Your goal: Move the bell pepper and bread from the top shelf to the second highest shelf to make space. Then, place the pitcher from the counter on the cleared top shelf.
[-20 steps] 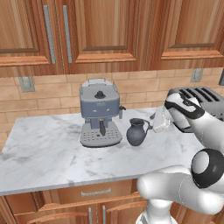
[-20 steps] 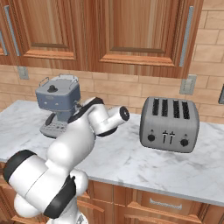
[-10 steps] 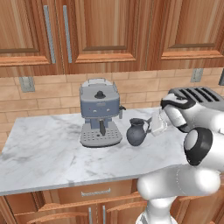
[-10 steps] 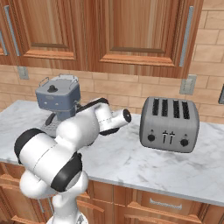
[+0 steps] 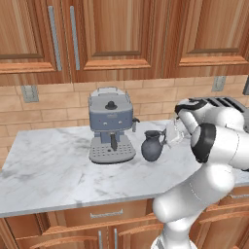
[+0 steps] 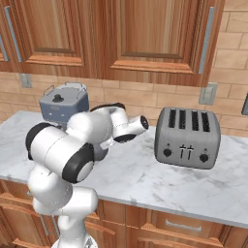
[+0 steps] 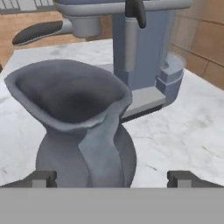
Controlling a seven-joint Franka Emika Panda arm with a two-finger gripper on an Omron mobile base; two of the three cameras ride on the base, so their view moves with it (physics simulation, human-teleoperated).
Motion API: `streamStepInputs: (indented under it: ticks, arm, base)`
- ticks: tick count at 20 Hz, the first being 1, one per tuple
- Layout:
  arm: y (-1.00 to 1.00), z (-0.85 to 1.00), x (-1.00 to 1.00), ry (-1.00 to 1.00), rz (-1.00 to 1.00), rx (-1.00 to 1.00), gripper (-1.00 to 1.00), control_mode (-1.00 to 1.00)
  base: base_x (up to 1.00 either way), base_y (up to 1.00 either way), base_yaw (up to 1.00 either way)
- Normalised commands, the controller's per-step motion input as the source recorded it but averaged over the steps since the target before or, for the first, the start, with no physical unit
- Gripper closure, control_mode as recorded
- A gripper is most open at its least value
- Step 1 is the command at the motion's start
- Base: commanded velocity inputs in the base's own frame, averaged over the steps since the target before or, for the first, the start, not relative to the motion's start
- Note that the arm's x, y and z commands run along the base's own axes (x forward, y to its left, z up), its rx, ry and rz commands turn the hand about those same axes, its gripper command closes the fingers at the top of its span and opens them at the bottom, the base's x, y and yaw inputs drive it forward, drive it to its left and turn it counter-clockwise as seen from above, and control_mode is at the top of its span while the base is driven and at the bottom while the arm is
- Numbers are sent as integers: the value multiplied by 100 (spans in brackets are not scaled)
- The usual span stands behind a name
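The dark slate-blue pitcher (image 5: 152, 146) stands upright on the marble counter (image 5: 48, 170), just right of the espresso machine. My gripper (image 5: 171, 135) hangs close to the pitcher's right side, pointing at it, jaws wide open and empty. In the hand view the pitcher (image 7: 83, 131) looms large, its flared mouth and handle facing me. It sits left of the middle between my fingertips (image 7: 41, 178), and my gripper (image 7: 113, 179) stays open around nothing. The bell pepper, the bread and the top shelf are out of view.
A grey-blue espresso machine (image 5: 111, 124) stands just behind and left of the pitcher, and shows again as the espresso machine (image 7: 144, 48). A silver toaster (image 6: 187, 138) sits to the right on the counter (image 6: 145, 179). Wooden cabinets hang above, over a brick backsplash.
The hand has moved left, closer to the pitcher, and the elbow has swung up and forward. The jaws stay open; the pitcher has moved slightly.
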Motion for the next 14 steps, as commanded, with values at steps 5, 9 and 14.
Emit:
streamStepInputs:
  ticks: [5, 9, 14]
  arm:
    - [36, -21, 5, 9, 4, -2, 100, -100]
    - [23, -10, 0, 1, 4, -1, 100, -100]
    - [8, 0, -38, -3, 0, 0, 100, -100]
  base:
    - [0, 0, 0]
    - [0, 0, 0]
    - [0, 0, 0]
